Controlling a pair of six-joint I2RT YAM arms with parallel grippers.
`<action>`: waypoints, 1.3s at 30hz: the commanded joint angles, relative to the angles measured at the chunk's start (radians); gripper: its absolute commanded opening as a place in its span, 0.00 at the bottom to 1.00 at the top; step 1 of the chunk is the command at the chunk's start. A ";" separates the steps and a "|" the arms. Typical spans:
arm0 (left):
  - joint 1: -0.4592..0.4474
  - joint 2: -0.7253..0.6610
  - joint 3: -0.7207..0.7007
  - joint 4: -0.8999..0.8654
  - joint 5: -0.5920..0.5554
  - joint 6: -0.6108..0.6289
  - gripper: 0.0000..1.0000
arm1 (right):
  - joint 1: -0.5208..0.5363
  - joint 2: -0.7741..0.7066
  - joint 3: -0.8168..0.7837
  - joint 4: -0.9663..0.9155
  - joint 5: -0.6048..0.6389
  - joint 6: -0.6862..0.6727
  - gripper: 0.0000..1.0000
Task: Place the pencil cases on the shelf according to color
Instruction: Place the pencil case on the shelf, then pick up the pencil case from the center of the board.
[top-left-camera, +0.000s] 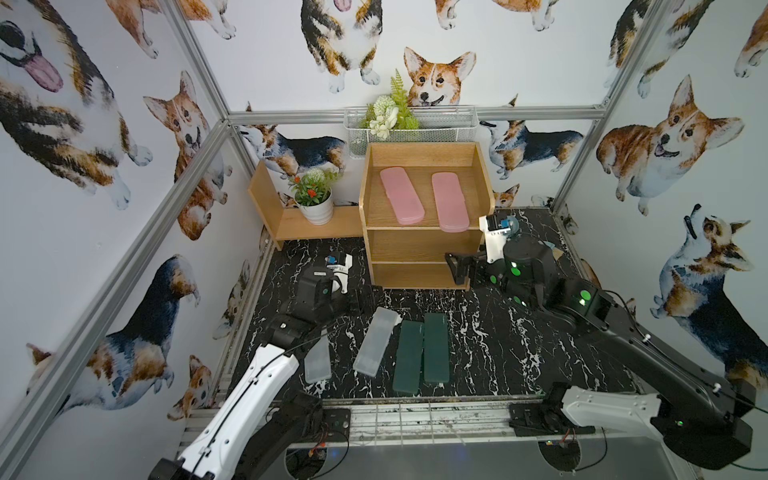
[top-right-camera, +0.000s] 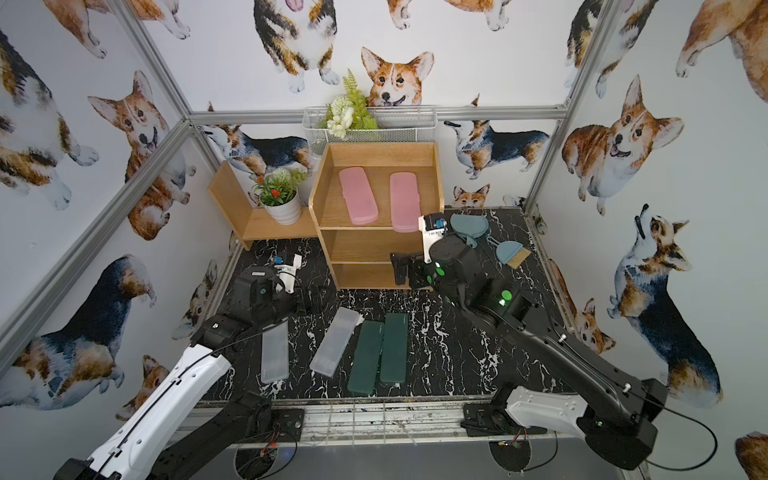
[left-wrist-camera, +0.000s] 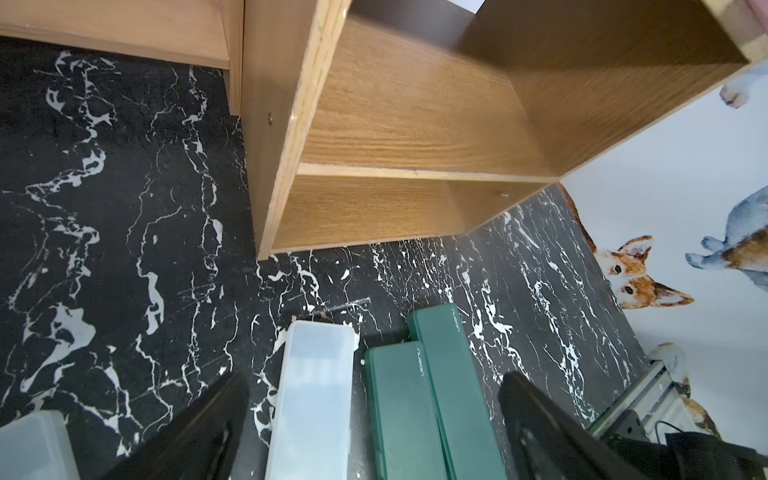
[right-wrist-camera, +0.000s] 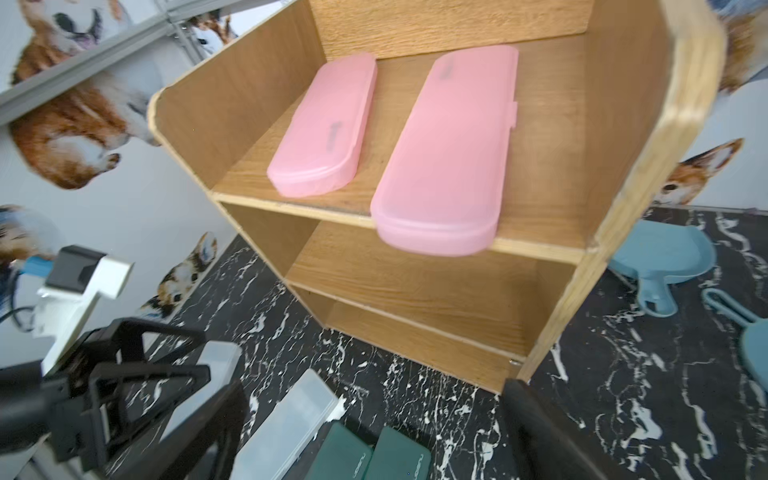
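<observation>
The light-wood shelf (top-left-camera: 428, 245) stands at the back of the table. Two pink pencil cases (top-left-camera: 402, 195) (top-left-camera: 449, 201) lie side by side on its top tier; the right one juts slightly over the front edge. Two dark green cases (top-left-camera: 409, 357) (top-left-camera: 435, 347) lie together on the marble table, with two frosted cases (top-left-camera: 376, 340) (top-left-camera: 318, 359) to their left. My right gripper (right-wrist-camera: 376, 388) hangs open and empty by the shelf's lower right front (top-left-camera: 457, 268). My left gripper (left-wrist-camera: 374, 382) is open and empty left of the shelf, above the table.
A light-blue dustpan (top-right-camera: 467, 226) and brush (top-right-camera: 511, 253) lie right of the shelf, behind my right arm. A low wooden stand (top-left-camera: 291, 224) with a potted plant (top-left-camera: 316, 199) sits left of the shelf. A white wire basket (top-left-camera: 411, 129) hangs on the back wall.
</observation>
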 joint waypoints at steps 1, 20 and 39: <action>-0.006 -0.052 -0.036 -0.019 -0.044 -0.070 0.99 | 0.000 -0.069 -0.137 0.114 -0.190 0.062 1.00; -0.029 -0.095 -0.069 -0.045 -0.201 -0.103 0.99 | 0.250 -0.086 -0.553 -0.027 0.089 0.480 1.00; -0.030 -0.107 -0.012 -0.081 -0.269 -0.153 1.00 | 0.419 0.443 -0.434 0.038 0.050 0.715 1.00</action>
